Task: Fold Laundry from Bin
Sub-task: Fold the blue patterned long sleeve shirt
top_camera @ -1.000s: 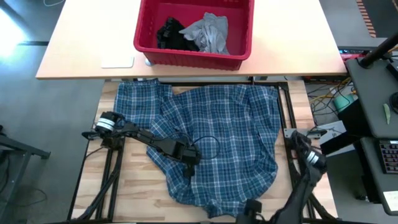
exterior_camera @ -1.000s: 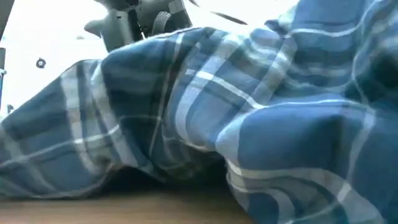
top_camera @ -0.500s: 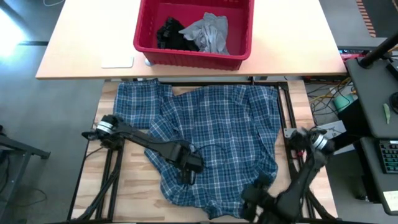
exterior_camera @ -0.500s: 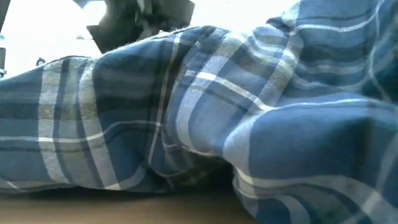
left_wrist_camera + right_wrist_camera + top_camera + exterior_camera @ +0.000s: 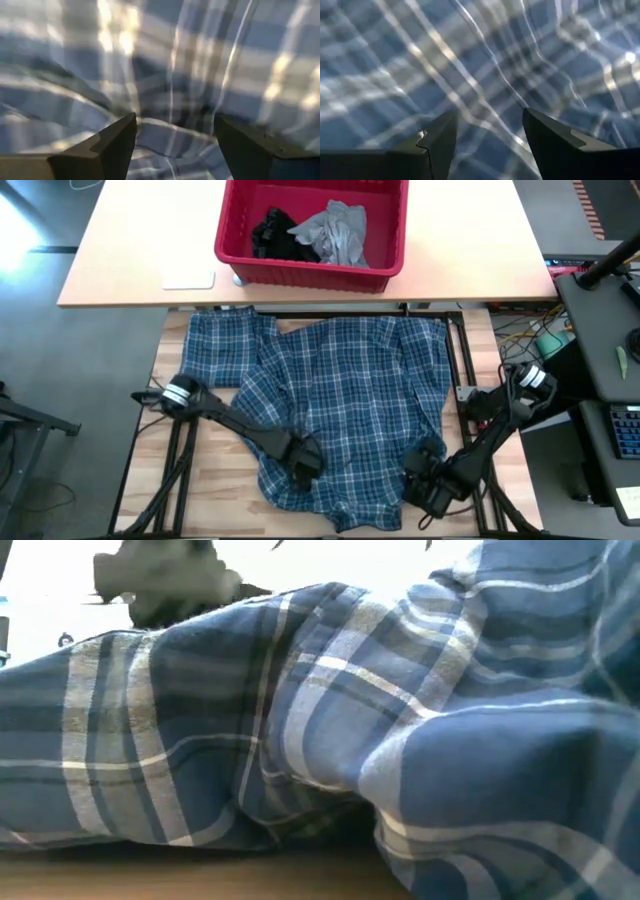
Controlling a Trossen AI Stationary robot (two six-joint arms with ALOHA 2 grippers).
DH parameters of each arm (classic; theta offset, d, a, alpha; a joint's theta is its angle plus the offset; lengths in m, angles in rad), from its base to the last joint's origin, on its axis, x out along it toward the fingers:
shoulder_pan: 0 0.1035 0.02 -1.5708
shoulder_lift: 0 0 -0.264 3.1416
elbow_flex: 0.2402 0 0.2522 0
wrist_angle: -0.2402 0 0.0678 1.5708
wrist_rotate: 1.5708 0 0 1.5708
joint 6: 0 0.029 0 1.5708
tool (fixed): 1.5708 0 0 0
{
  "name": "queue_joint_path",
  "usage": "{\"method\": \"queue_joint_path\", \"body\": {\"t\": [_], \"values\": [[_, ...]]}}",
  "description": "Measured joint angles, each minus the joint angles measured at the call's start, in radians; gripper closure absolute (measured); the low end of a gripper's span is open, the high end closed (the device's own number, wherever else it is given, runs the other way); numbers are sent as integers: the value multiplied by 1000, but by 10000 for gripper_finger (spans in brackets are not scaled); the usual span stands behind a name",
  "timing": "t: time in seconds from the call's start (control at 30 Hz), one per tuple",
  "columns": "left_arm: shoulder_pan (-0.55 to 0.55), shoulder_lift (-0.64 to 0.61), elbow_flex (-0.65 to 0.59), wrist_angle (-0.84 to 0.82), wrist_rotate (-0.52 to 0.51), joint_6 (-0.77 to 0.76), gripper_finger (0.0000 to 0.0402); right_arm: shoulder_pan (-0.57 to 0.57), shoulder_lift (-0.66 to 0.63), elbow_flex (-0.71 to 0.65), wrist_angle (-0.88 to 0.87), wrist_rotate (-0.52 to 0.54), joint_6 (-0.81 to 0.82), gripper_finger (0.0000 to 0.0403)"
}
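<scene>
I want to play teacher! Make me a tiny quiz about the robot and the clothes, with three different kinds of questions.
1. True or false: the plaid shirt lies spread on the wooden table.
2. What is in the red bin? A) only a grey garment B) a grey garment and a black garment C) nothing
3. Fill in: the left gripper and the right gripper are both over the shirt's ____ edge, the one farthest from the bin.

Key
1. True.
2. B: the grey garment lies beside the black garment.
3. Bottom. In each wrist view the two fingers stand apart, open, over plaid cloth.
</scene>
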Motion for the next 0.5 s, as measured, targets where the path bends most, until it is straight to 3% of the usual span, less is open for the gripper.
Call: {"method": "queue_joint_path", "body": {"t": [0.13,0.3,0.5], "values": [[-27,34,-19,-17,65,-42,151,13,-8,-57,4,-43,34,184],[-54,37,-30,-98,90,-96,151,13,-65,-54,-2,-134,-64,184],[-55,15,0,-250,132,-104,151,13,-189,-32,-6,-10,-130,184]]}}
